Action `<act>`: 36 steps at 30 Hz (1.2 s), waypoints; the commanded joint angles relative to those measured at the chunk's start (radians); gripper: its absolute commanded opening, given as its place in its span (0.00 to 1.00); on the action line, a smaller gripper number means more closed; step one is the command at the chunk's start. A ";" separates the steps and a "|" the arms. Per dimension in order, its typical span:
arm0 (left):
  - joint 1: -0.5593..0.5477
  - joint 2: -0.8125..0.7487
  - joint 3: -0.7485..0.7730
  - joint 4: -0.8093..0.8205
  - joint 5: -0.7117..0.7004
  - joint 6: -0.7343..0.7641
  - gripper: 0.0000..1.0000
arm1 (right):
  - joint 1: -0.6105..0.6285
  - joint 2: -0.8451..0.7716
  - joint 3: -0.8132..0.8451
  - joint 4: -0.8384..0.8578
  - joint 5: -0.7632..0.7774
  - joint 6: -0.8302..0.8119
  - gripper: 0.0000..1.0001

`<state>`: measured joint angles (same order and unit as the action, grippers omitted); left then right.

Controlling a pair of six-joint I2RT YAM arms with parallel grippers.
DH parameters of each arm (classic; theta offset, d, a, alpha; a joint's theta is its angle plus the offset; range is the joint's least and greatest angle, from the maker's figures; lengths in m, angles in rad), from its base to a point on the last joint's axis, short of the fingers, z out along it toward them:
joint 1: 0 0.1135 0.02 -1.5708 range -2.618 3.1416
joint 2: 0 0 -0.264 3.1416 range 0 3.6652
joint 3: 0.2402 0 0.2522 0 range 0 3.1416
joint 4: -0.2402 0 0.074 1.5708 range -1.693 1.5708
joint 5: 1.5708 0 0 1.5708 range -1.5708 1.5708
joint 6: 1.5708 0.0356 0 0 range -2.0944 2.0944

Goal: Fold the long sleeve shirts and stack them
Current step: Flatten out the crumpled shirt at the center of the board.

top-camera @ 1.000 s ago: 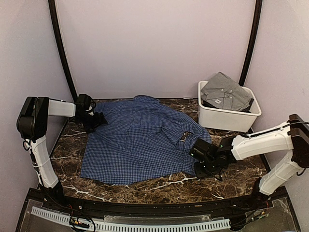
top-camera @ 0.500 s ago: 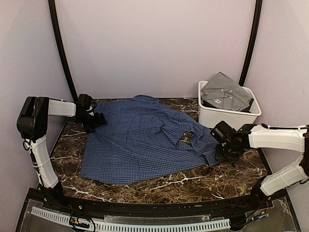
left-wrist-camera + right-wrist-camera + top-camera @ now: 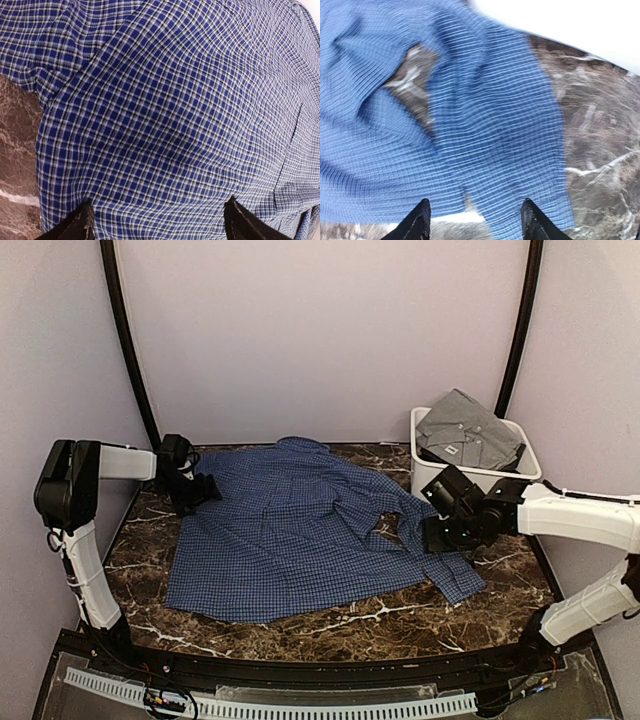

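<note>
Both splayed, left gripper [image 3: 159,206] over navy shirt [image 3: 290,530], right gripper [image 3: 475,202] view blurred

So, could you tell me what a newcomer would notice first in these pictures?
A navy-blue checked shirt lies spread across the middle of the dark marble table. A grey shirt sits in the white bin at the back right. The left gripper and right gripper, both open, flank the navy-blue checked shirt.
</note>
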<state>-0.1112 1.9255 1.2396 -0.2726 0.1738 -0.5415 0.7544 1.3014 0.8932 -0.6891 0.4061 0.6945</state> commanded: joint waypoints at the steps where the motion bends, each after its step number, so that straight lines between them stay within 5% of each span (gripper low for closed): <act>1: -0.039 -0.092 0.014 -0.074 0.005 0.033 0.89 | 0.127 0.042 0.000 0.084 -0.102 -0.098 0.60; 12: -0.284 -0.381 -0.208 -0.192 -0.006 -0.008 0.89 | 0.288 0.248 0.024 0.245 -0.228 -0.272 0.62; 19: -0.412 -0.684 -0.452 -0.342 -0.137 -0.246 0.85 | 0.314 0.322 0.039 0.284 -0.250 -0.313 0.68; 28: -0.486 -0.891 -0.525 -0.671 -0.307 -0.563 0.82 | 0.329 0.376 0.035 0.322 -0.279 -0.355 0.56; 36: -0.522 -0.917 -0.639 -0.632 -0.287 -0.718 0.82 | 0.328 0.388 0.077 0.294 -0.286 -0.374 0.40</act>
<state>-0.6235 1.0126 0.6590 -0.8848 -0.0998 -1.1492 1.0740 1.6814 0.9207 -0.4000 0.1291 0.3340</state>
